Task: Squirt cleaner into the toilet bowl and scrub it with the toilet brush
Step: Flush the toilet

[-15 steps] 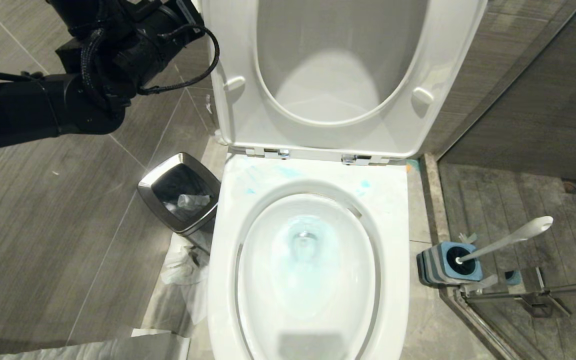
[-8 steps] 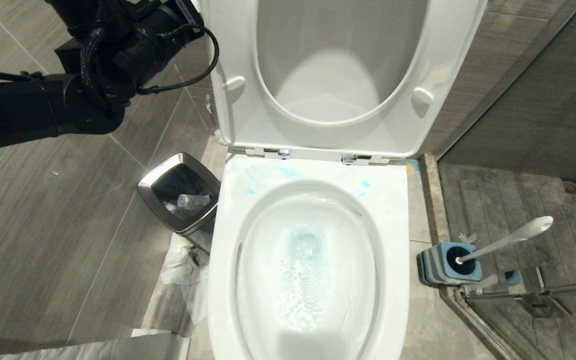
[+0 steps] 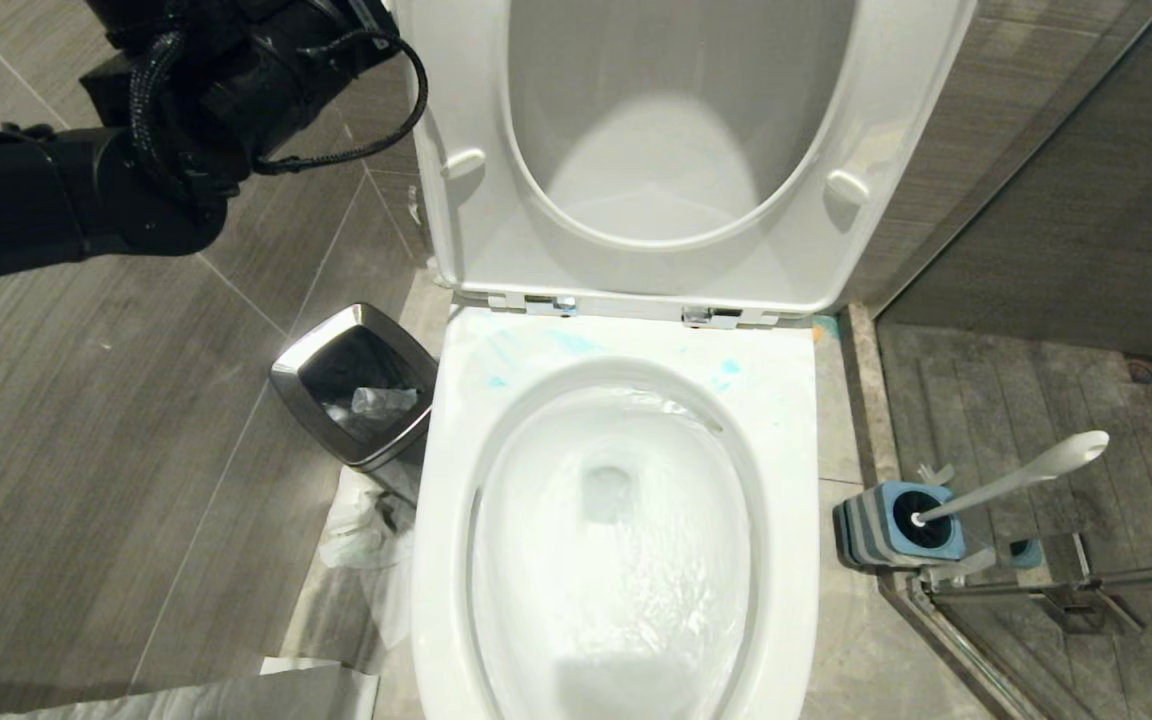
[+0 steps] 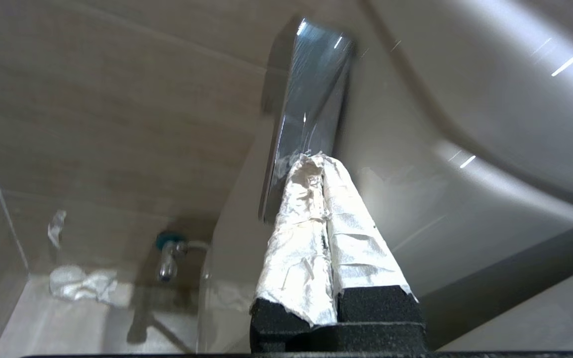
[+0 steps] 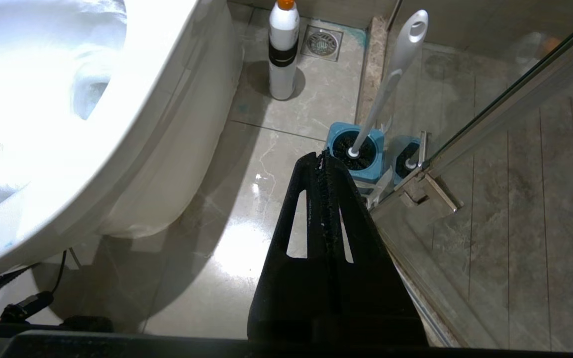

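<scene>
Left end effector (image 4: 316, 161), clenched on nothing, lifts away from the flush plate (image 4: 311, 99) behind the toilet bowl (image 3: 796, 520); blue cleaner's now rinsed away, scrubbing's done.

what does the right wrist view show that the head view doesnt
Only the right wrist view: a white bottle with an orange cap standing on the floor beside the toilet, a floor drain behind it, and the right gripper, shut and empty, low over the floor tiles.

Only the head view: the raised seat and lid, the steel-rimmed bin, the left arm up beside the lid, and blue cleaner smears on the rim.

Both: the toilet bowl and the toilet brush standing in its blue holder.
</scene>
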